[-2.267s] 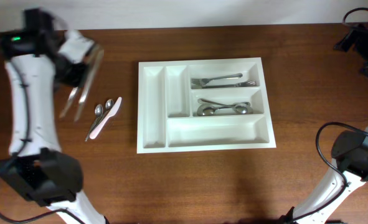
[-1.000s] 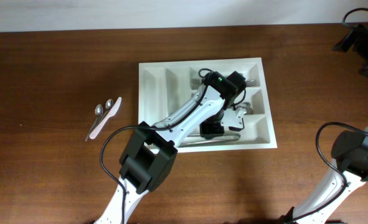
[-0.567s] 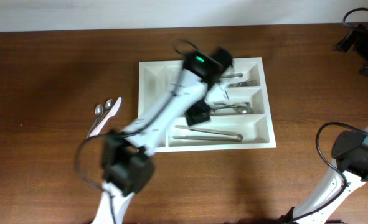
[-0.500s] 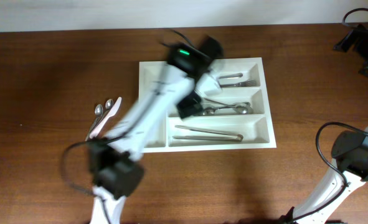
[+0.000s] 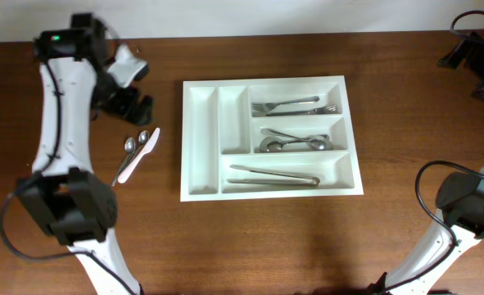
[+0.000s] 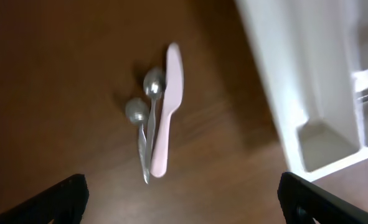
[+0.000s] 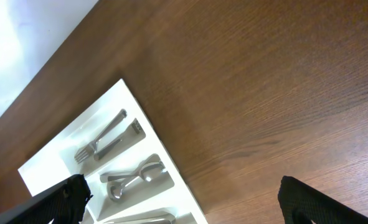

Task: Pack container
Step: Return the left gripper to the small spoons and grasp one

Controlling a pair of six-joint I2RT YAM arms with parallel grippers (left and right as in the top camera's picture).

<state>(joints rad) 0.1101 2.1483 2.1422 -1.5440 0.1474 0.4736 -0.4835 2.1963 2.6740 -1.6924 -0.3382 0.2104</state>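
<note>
white tray (image 5: 202,139) lies flat around mid bench (image 5: 307,246), closer to the far edge than the near one, long sides running with the bench's far edge. two narrow upright compartments are at its left end and three long ones are stacked on the right. in the far long compartment we see forks (image 5: 295,106), in the middle one spoons (image 5: 291,141), and in the near one tongs (image 5: 274,175) lying lengthwise.

on the bare bench just left of the tray we see two loose spoons (image 5: 129,145) and a pink knife (image 5: 139,156). they lie side by side on a slant, bowls and blade tip toward the far edge. the knife is on the tray side, hard against the closer spoon. we cannot tell if they touch. all three are apart from the tray.

left tool (image 5: 131,90) hangs over the bench's far-left part, above and a little beyond the loose cutlery. its fingers are spread wide and it is gripping nothing. the left wrist view shows both fingertips at the bottom corners, with only bench between them.

right tool (image 7: 184,202) is up by the bench's far-right corner, well apart from the tray. its fingers are also spread wide and nothing is in them.
</note>
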